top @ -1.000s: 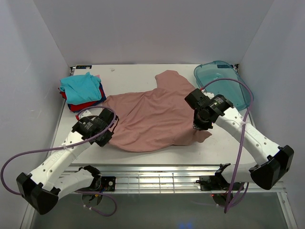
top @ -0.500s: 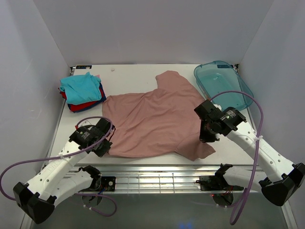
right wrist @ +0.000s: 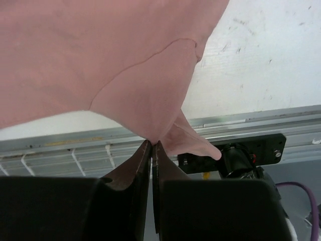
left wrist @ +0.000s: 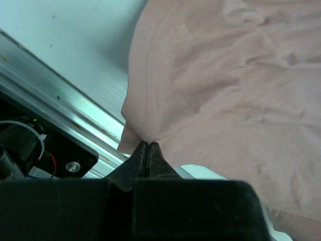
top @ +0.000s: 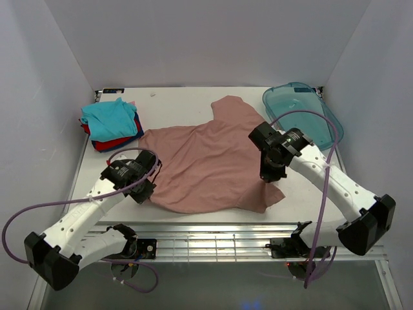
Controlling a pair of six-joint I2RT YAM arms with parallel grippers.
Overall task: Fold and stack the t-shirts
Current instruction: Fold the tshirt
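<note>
A large dusty-pink t-shirt (top: 210, 161) lies spread over the middle of the table, one sleeve reaching toward the back. My left gripper (top: 147, 190) is shut on its near-left hem corner (left wrist: 143, 135), well above the table top. My right gripper (top: 268, 175) is shut on a pinch of the pink t-shirt's cloth (right wrist: 150, 120) near its right front corner and holds that part lifted. A stack of folded t-shirts (top: 111, 124), teal on top with red and dark blue under it, sits at the back left.
A translucent blue-green plastic tray (top: 303, 111) stands at the back right. A metal rail (top: 213, 232) runs along the table's front edge. White walls close in the left, right and back sides.
Both grippers pulled the pink t-shirt's front edge toward the near rail half a second ago. Now they have moved back inward with the cloth, the right one lifting its corner.
</note>
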